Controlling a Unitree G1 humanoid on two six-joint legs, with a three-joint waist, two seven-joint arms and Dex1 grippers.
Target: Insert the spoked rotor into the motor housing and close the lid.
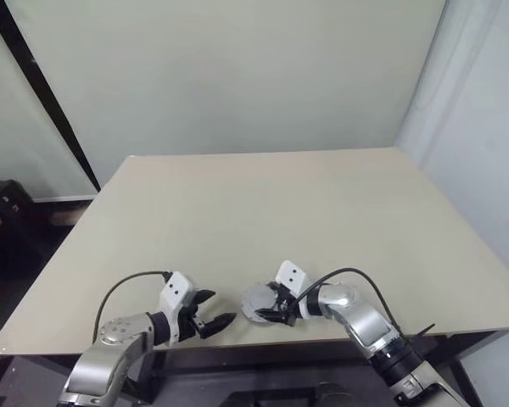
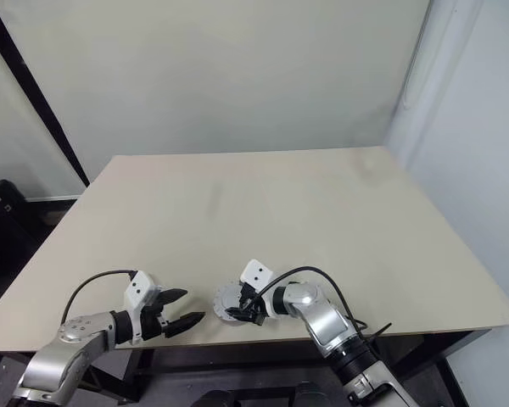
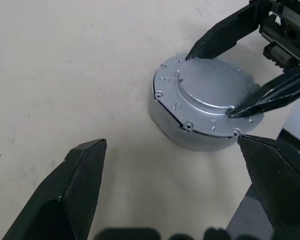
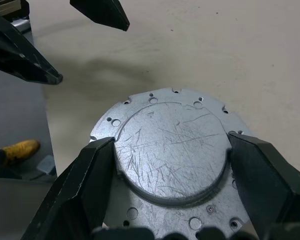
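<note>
The lid (image 3: 200, 95), a round grey metal disc with a raised centre and small holes around its rim, lies on top of the round silver-grey motor housing (image 3: 175, 132) near the table's front edge. My right gripper (image 4: 171, 140) is shut on the lid, one finger on each side of the raised centre. My left gripper (image 1: 224, 306) stands open just left of the housing, pointing at it, with nothing between its fingers. The lid (image 1: 256, 298) hides the inside of the housing. The spoked rotor is hidden.
The beige table (image 1: 263, 212) stretches far beyond the housing. Its front edge (image 1: 237, 343) runs right under both grippers. A dark bag (image 1: 0, 212) sits on the floor to the left. A yellow shoe (image 4: 20, 150) shows on the floor below the table edge.
</note>
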